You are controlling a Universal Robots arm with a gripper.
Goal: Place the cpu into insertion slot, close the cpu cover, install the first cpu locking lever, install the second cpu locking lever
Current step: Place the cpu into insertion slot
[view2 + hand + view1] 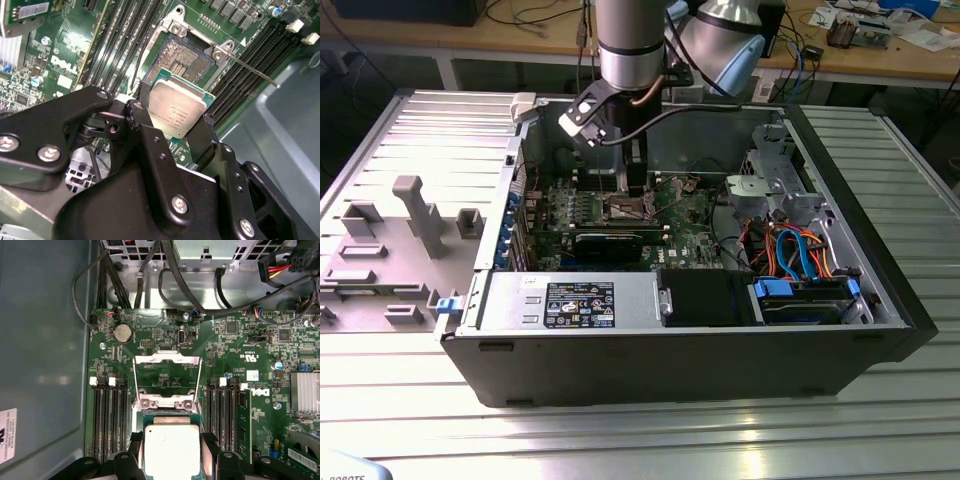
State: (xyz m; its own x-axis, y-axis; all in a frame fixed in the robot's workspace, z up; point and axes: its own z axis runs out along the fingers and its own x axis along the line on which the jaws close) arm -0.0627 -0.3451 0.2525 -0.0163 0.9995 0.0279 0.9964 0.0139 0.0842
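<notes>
Right, we've got the gripper (636, 188) down inside the open case (670, 365), over the board (685, 215) at the far middle in the exterior view. The case lies on its side on the ribbed surface (620, 440).

Jaws are clamped on the cpu (177, 112) (171, 450), one on each of two opposite edges, with the metal top facing the cameras in both wrist views.

We see the cpu held over the slot (187, 56), not seated. The slot's contact field is exposed just past the chip's edge in the second wrist view.

The cover (167, 360) is open and swung back off the slot, and green board shows through its window in the first wrist view.

One lever (252, 71) sticks out free to the side of the slot, unlatched. Memory slots (107, 415) flank the socket on both sides.
</notes>
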